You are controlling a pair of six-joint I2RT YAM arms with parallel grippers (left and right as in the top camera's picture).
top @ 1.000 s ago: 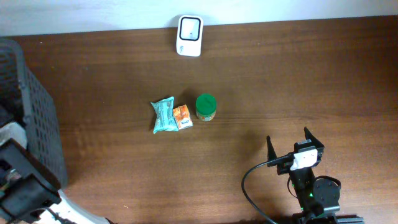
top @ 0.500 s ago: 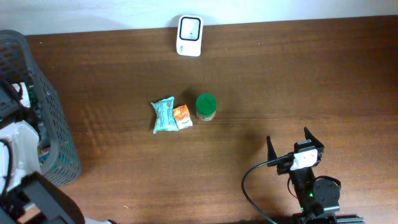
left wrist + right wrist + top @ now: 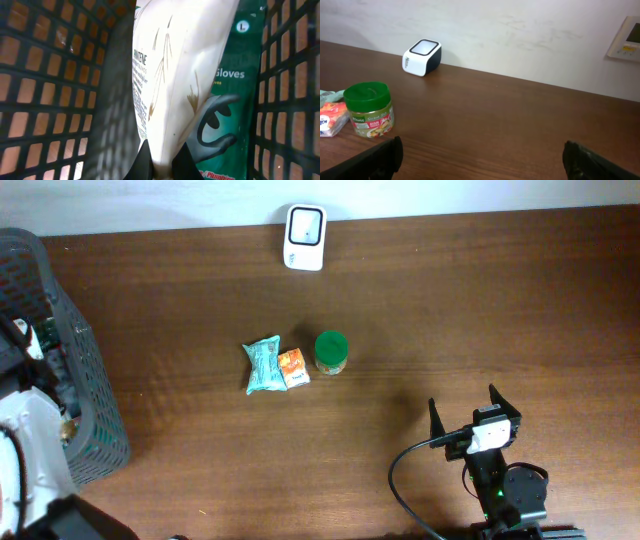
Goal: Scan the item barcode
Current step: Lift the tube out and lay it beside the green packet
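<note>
**Pouch pinched in basket, scan not yet done**

Left fingers clamped on the lower edge of a white pouch, inside the basket; gloves pack behind it. Right fingers spread wide, empty. Best to lift straight up clear of the basket, then face the barcode to the scanner at the worktop's far edge. Barcode not visible; the 2 left fingertips are in view.

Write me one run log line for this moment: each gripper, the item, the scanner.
left gripper: shut on white pouch, inside basket | right gripper: open, empty | scanner: untouched | scan: not yet done
</note>
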